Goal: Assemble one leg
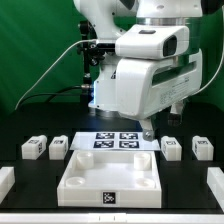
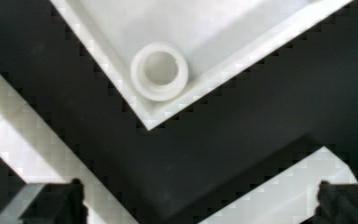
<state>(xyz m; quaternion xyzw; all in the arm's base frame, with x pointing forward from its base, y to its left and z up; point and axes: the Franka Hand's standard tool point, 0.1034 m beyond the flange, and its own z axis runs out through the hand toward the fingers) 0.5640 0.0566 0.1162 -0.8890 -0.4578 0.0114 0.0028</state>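
Observation:
Several small white legs with black-and-white tags lie on the black table: two on the exterior view's left (image 1: pixel 33 148) (image 1: pixel 58 146) and two on its right (image 1: pixel 171 147) (image 1: pixel 202 147). My gripper (image 1: pixel 148 128) hangs above the table by the front right corner of the large white tray-like piece (image 1: pixel 108 175), left of the nearer right-hand leg and apart from it. In the wrist view my gripper (image 2: pixel 194 205) is open and empty, with dark fingertips (image 2: pixel 43 205) at both lower corners. That view shows a white corner with a round hole (image 2: pixel 158 70). No leg shows there.
The marker board (image 1: pixel 115 140) lies behind the tray-like piece, under the arm. More white parts sit at the exterior view's left edge (image 1: pixel 5 180) and right edge (image 1: pixel 215 185). A green backdrop stands behind the table.

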